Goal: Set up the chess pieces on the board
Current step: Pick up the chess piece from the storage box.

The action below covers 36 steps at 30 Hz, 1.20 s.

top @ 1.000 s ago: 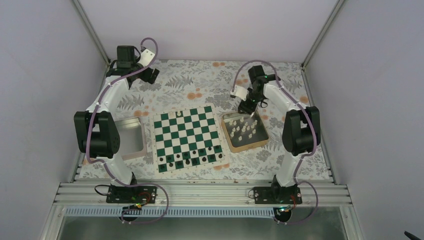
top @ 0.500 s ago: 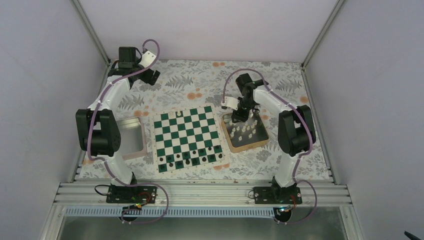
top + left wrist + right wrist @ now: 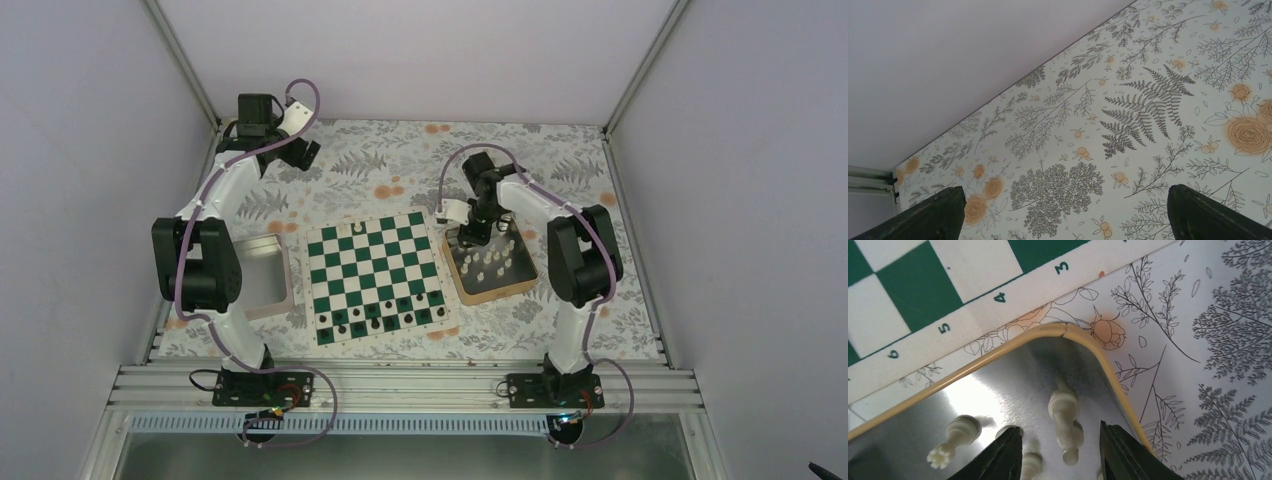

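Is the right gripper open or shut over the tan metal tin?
Open: the right gripper fingers stand apart either side of a cream chess piece, gaps visible on both sides.

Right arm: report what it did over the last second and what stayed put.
The right gripper swung left across the tin toward the board. It now hangs open over the tin's far-left corner, fingers either side of a white piece, gripping nothing. The left gripper, board and dark pieces are unchanged.
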Tool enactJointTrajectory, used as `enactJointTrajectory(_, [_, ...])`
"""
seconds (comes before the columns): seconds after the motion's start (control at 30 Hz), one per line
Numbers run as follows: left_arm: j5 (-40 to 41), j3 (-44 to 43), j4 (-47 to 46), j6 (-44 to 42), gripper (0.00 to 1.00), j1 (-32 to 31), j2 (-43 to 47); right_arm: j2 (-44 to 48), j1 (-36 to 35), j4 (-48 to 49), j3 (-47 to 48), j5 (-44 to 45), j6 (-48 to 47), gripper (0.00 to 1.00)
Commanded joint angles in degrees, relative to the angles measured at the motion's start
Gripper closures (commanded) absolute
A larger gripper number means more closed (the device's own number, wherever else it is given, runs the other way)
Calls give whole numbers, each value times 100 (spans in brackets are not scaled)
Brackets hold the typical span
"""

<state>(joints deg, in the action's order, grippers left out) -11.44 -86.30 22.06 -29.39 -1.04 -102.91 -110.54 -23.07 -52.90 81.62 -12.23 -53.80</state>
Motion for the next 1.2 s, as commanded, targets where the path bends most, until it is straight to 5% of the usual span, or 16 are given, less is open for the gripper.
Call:
enactJointTrajectory(0.0, [16, 39, -58, -75, 0, -11, -42, -232, -92, 126, 87, 258, -130, 60])
enactJointTrajectory(0.87, [-99, 184, -80, -196, 0, -17, -57, -235, -160, 325, 169, 388, -90, 91])
enactJointTrajectory(1.17, [-174, 186, -73, -241, 0, -15, -14, 25, -205, -57, 493, 407, -10, 94])
